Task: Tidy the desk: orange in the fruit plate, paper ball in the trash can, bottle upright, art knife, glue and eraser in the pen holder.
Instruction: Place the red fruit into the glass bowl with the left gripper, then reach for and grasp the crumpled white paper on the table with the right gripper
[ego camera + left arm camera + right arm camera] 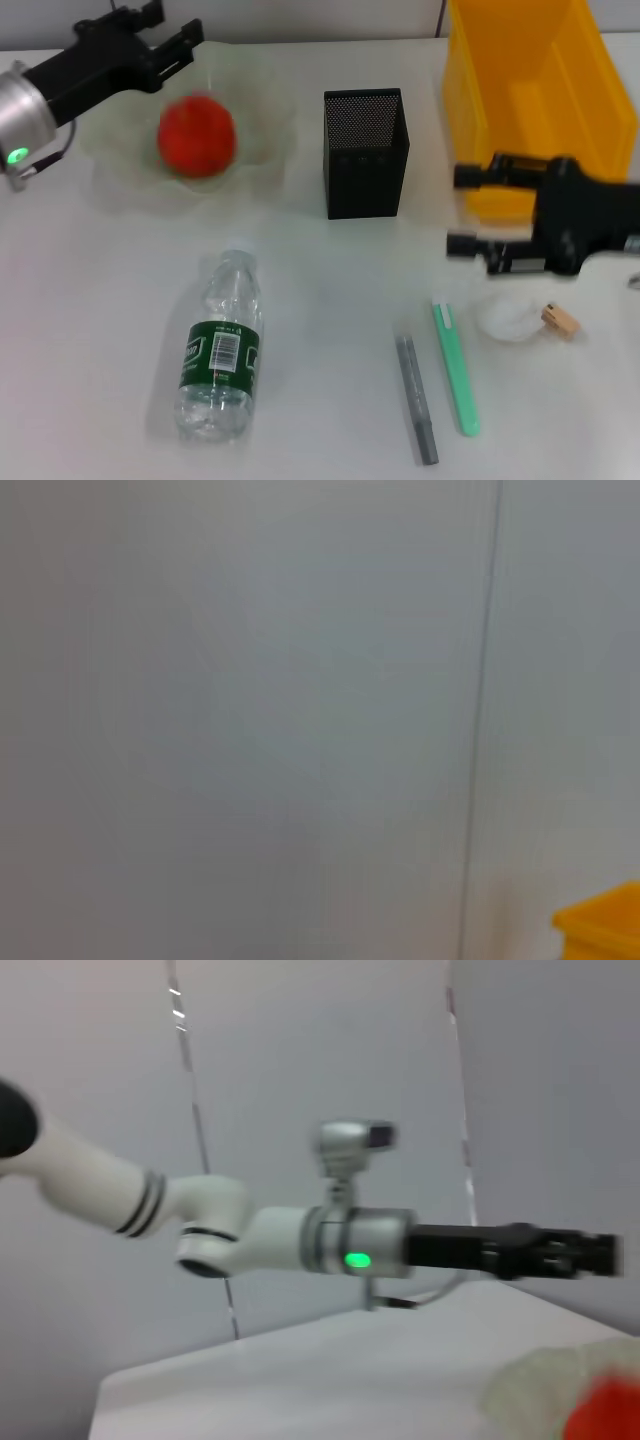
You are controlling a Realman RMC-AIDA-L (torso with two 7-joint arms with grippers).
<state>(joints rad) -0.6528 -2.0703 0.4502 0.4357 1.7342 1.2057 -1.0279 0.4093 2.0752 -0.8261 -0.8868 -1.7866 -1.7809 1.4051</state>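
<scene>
Already the orange [197, 137] sits in the fruit plate [262, 150]; beside the pen holder [364, 152], bottle [220, 347], paper ball [507, 317] and eraser [561, 320] wait on the bench [90, 340]; the right gripper's jaws spread wide, the left's about half open, both empty.

At my 12 o'clock, matt black metal-mesh pen holder [364, 152]; at 1, glossy yellow plastic trash can [535, 95]; at 7, clear plastic bottle [221, 350].

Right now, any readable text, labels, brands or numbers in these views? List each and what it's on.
Nothing can be read as words or numbers.
bottle label: a barcode and white print on the dark green band, too small and blurred to read.
pen holder, trash can, fruit plate, orange: no markings visible.
left gripper: only a green indicator light on the wrist, no text.
</scene>
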